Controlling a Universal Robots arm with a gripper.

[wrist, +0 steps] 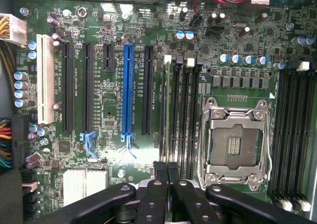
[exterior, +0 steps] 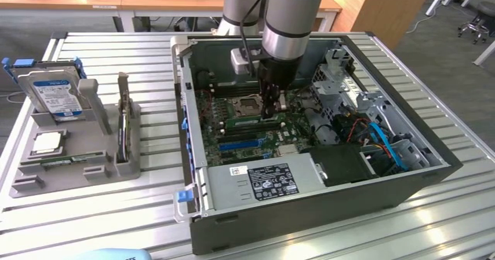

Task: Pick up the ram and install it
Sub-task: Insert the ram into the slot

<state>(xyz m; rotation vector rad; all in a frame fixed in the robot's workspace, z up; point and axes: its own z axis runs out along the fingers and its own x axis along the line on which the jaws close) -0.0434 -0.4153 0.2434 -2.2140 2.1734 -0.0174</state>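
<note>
the arm is reaching down into the open computer case (exterior: 309,213), which is lying on its side on the slatted metal table (exterior: 116,219). the gripper (exterior: 269,114) is hanging low over the motherboard (wrist: 119,33), just beside the empty processor socket (exterior: 249,105) on the exterior view's right.

in the wrist view the gripper (wrist: 168,168) is showing its two dark fingers (wrist: 159,170) pressed together, with only a hairline between them. the ram (wrist: 168,110) is standing edge-on in the memory slot lying nearest the long blue slot (wrist: 128,90), with a white clip at its far end. the fingertips are sitting right at the near end of the ram, in line with it. whether they are pinching its top edge or only bearing down on it, i cannot tell, and how deep it is sitting in the slot is not showing either. the other memory slots between it and the processor socket (wrist: 233,144) are lying bare and dark.

well apart, toward the exterior view's left, a gray holder (exterior: 69,182) is resting on the table. it is carrying an upright hard drive (exterior: 54,95), a square silver chip (exterior: 48,142) and a narrow green strip (exterior: 73,159) lying in its front groove
</note>
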